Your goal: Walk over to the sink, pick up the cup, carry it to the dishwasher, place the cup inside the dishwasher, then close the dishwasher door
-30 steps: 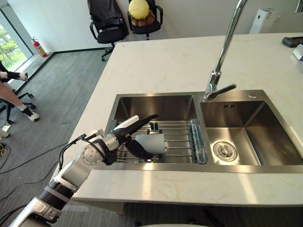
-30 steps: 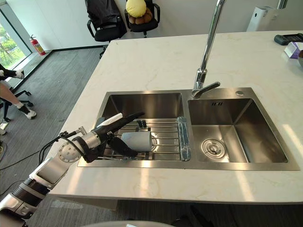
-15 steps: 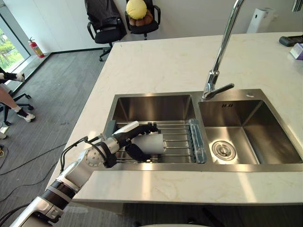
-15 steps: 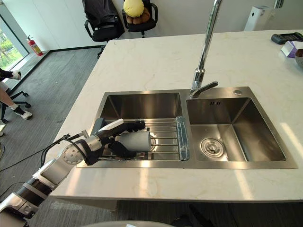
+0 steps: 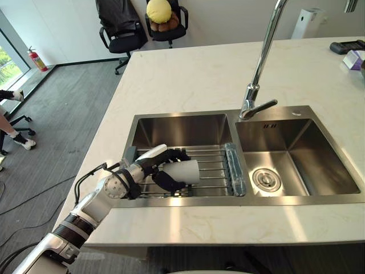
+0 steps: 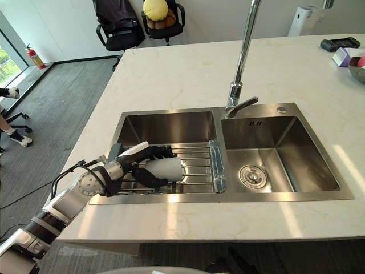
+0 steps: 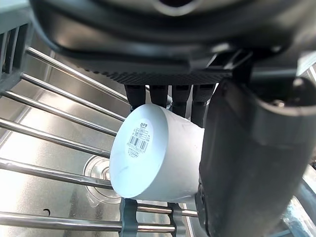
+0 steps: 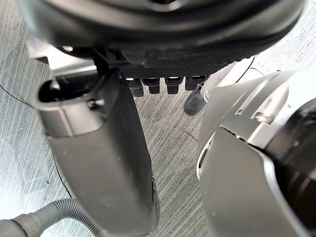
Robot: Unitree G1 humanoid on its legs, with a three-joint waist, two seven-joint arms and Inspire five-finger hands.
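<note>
Cup [image 5: 183, 171] lay on its side on the rack [image 5: 215, 169] in the left basin of the sink [image 5: 181, 127], which was set in the worktop [image 5: 194, 74]. The left hand [image 5: 153, 166] reached in from the left, clamped round the cup. The tap [image 5: 259, 68] stood behind the 2 basins. The right hand [image 8: 98, 163] hung above the floor [image 8: 168, 128], open.

Sink [image 5: 239, 200] sat sunk into the counter [image 5: 194, 74], two basins side by side: rack [image 5: 214, 170] in the left one, drain [image 5: 265, 178] in the right. Cup [image 5: 183, 171] lay sideways on the rack, left hand [image 5: 145, 166] wrapped round it. Faucet [image 5: 259, 63] stood behind the divider, chairs [image 5: 117, 28] beyond the counter.
</note>
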